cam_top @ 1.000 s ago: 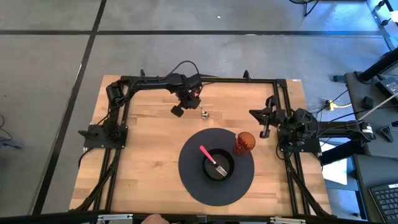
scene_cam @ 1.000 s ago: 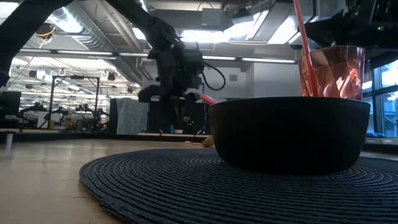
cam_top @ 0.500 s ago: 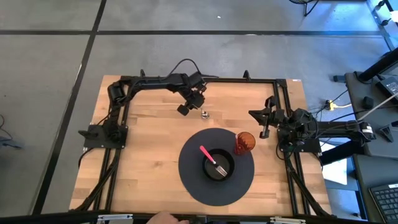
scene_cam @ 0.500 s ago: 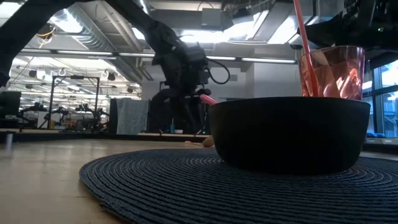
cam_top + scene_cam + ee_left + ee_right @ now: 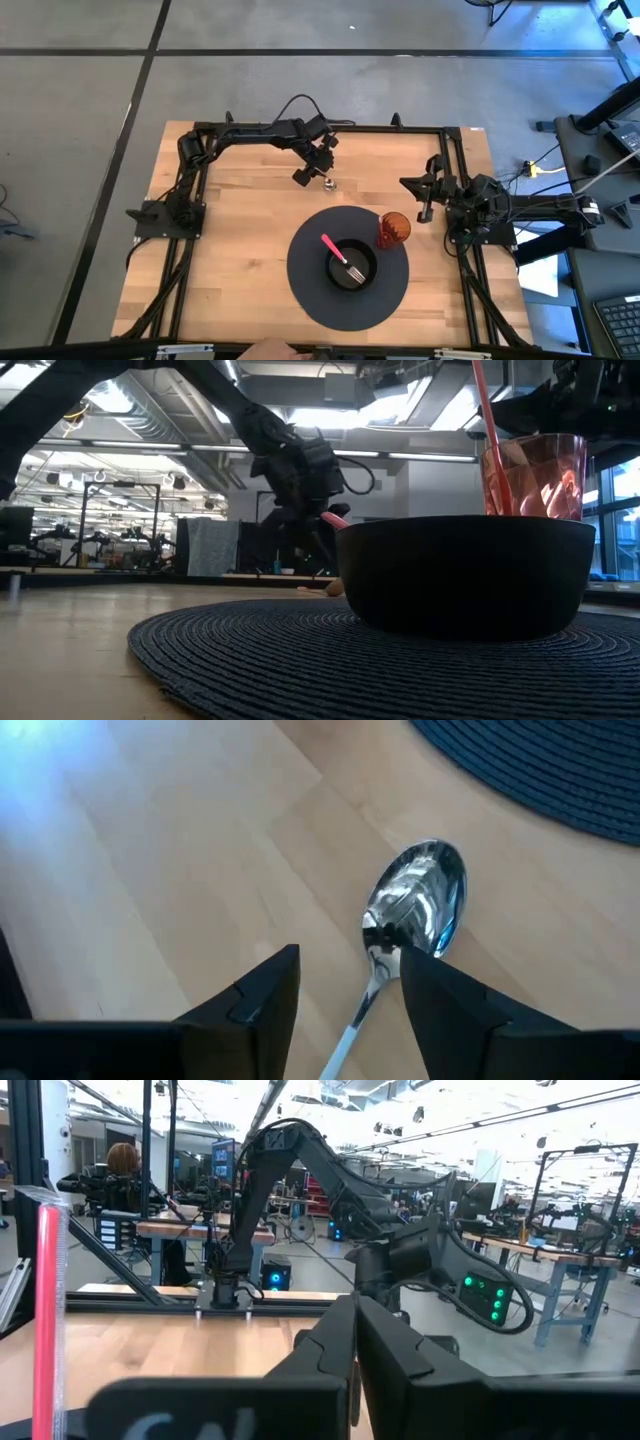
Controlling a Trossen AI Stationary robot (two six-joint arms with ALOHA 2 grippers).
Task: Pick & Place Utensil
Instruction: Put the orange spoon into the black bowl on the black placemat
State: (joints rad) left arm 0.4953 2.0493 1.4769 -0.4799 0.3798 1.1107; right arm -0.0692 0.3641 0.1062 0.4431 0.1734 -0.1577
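Observation:
A shiny metal spoon [image 5: 415, 910] lies flat on the wooden table, just past the far edge of the round dark placemat [image 5: 310, 290]; in the high view the spoon [image 5: 328, 183] is a small bright spot. My left gripper [image 5: 350, 1010] hovers over it, open, one finger on each side of the spoon's handle [image 5: 352, 1025], touching nothing that I can see. In the high view my left gripper [image 5: 313, 172] is at the table's far middle. My right gripper [image 5: 425, 200] rests shut at the right side, nothing in it.
A black bowl [image 5: 348, 266] sits on the placemat with a pink-handled fork [image 5: 340, 256] in it. A red translucent cup [image 5: 393, 229] stands at the mat's right edge. Black frame rails [image 5: 190, 200] run along the table's left, far and right sides.
My left gripper has moved a little toward the table's right edge, over the spoon, and has turned. In the low view its fingers now stand spread apart. The spoon has stayed where it was on the table.

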